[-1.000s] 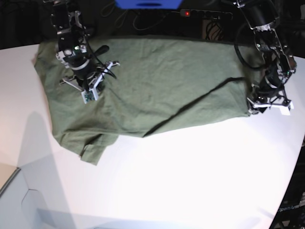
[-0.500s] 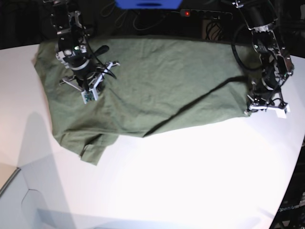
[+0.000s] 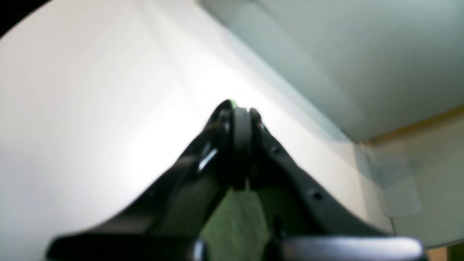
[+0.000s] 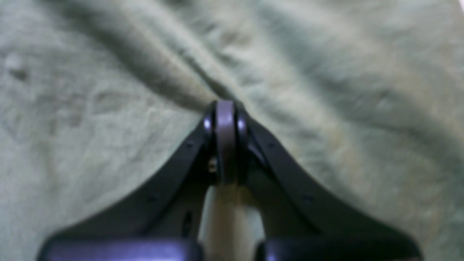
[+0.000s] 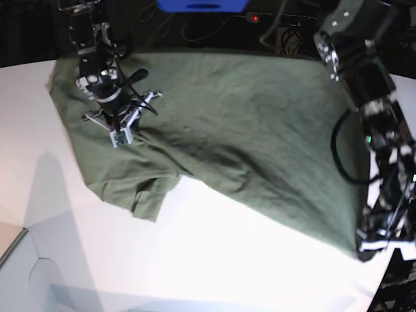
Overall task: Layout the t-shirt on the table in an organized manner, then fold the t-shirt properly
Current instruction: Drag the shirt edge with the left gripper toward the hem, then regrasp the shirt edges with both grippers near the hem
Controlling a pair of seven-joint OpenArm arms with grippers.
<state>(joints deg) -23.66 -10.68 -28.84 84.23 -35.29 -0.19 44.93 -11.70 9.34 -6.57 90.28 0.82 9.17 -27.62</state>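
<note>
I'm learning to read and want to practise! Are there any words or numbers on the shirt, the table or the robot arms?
No readable text in any view.
t-shirt: plain olive green, no print or label showing.
table: plain white, nothing written.
Small green part by the right end effector: too small and blurred to tell whether it carries markings.
Blue object at the top edge: no lettering visible.
</note>
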